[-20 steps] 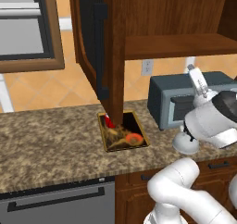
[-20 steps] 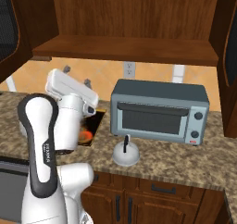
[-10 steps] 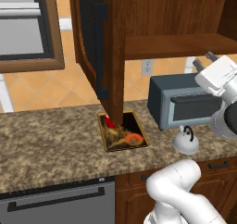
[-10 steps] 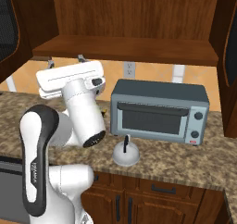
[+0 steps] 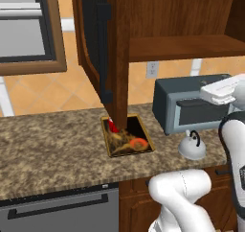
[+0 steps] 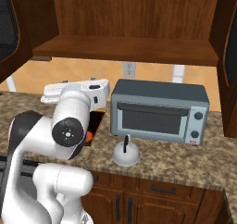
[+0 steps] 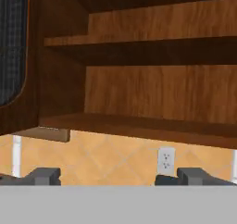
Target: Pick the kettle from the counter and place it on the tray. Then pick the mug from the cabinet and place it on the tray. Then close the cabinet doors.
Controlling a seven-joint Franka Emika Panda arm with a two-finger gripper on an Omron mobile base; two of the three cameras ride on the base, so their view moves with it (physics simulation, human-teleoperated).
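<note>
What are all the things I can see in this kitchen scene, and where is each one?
kettle: one, silver-white with black handle, on the counter in front of the toaster oven.
tray: one, dark with gold rim, on the counter below the open cabinet door.
mug: one, red, at the tray's back edge.
toaster oven: one, grey, on the counter.
counter: one, speckled brown-grey.
cabinet: one, reddish-brown, doors open, wooden shelf inside.
wall socket: one, white, on the orange tiles.
claw: one, dark tips, open, facing the cabinet.
</note>
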